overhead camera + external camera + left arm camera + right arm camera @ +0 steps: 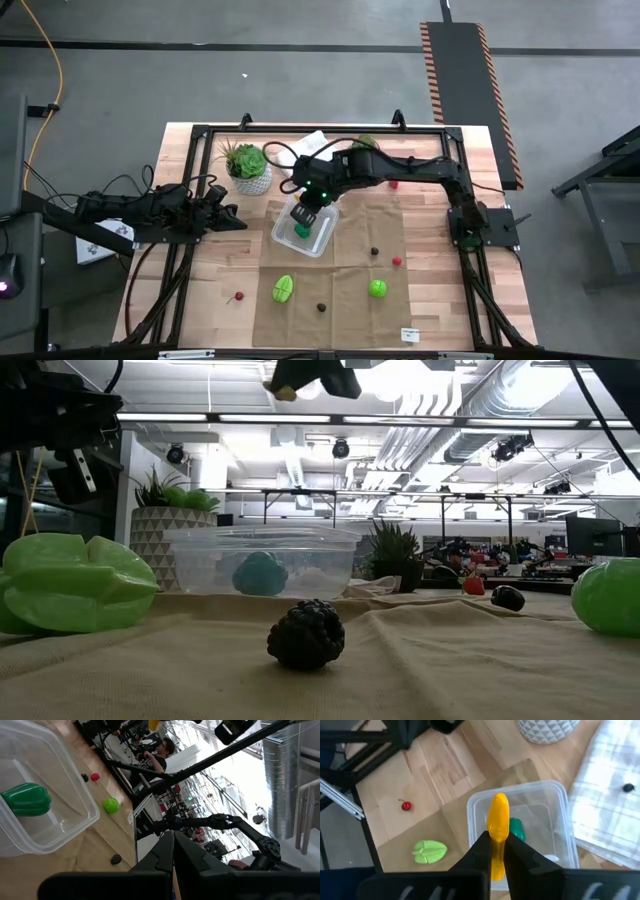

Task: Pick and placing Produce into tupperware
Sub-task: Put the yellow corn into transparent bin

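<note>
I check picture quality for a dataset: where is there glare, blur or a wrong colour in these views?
Low view: bright ceiling lights glare; the green pepper looks bluish through the cloudy tupperware wall. Left wrist view: the windows are blown out white, and the shut left gripper is dark. Right wrist view: the yellow piece held by the right gripper is soft.

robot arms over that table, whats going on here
The right end effector is shut on a yellow produce piece, held above the clear tupperware, where one green piece already lies. The left end effector waits shut beside it. More produce remains on the cloth.
</note>
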